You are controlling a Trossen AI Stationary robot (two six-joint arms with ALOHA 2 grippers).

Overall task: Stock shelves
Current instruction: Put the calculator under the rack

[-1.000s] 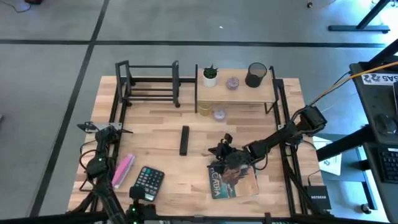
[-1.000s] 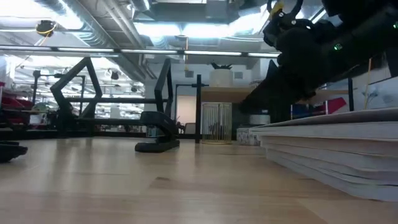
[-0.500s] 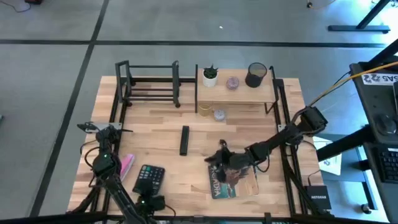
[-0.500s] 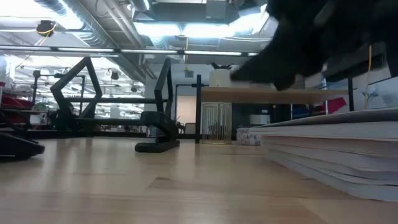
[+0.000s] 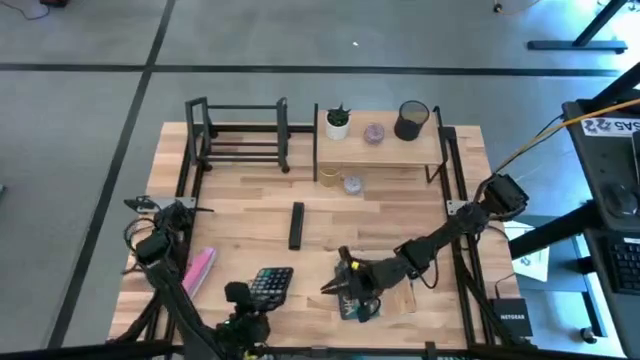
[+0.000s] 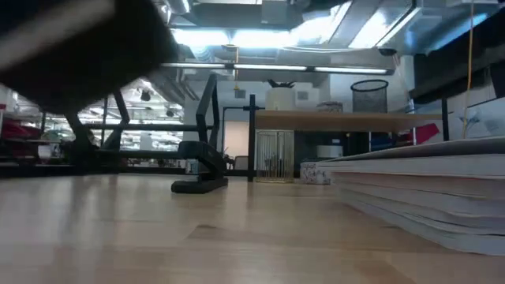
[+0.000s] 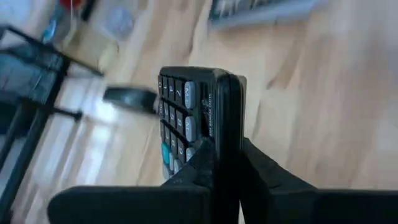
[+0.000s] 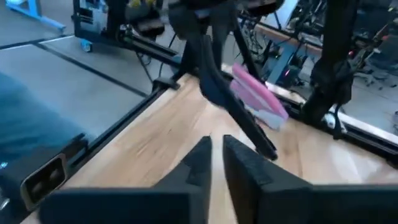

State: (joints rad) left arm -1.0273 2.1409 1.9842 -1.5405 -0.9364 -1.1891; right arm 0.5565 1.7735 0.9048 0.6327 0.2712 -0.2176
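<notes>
My left gripper [image 5: 245,298] is at the near edge, left of centre, shut on a black calculator [image 5: 271,284] with grey keys. My right gripper [image 5: 338,285] reaches in from the right. It hovers at the left edge of a book [image 5: 388,298] that lies flat on the table. The right wrist view shows a narrow gap between its fingers [image 8: 216,149] and nothing in it. The wooden shelf [image 5: 380,148] stands at the far edge. It carries a potted plant [image 5: 338,122], a small round thing [image 5: 374,133] and a black mesh cup [image 5: 410,120]. The black bar rack [image 5: 240,135] stands to its left. My left gripper pinches the calculator between its two fingers, one on the keyed face and one on the back, at the end nearest the wrist [image 7: 219,146]. The rest of the calculator [image 7: 199,99] sticks out forward past the fingertips. It is lifted clear of the tabletop and tilted.
A black stapler [image 5: 296,225] lies mid-table and a pink pouch [image 5: 197,272] lies near the left arm. Two small containers [image 5: 340,180] sit on the table under the wooden shelf. Black frame bars run along the table's left and right edges.
My left gripper has taken hold of the calculator, which lay flat near the left front. It has lifted it clear and carried it a little toward the table's right. My right gripper has moved from above the book's far edge toward the near edge and slightly left.
</notes>
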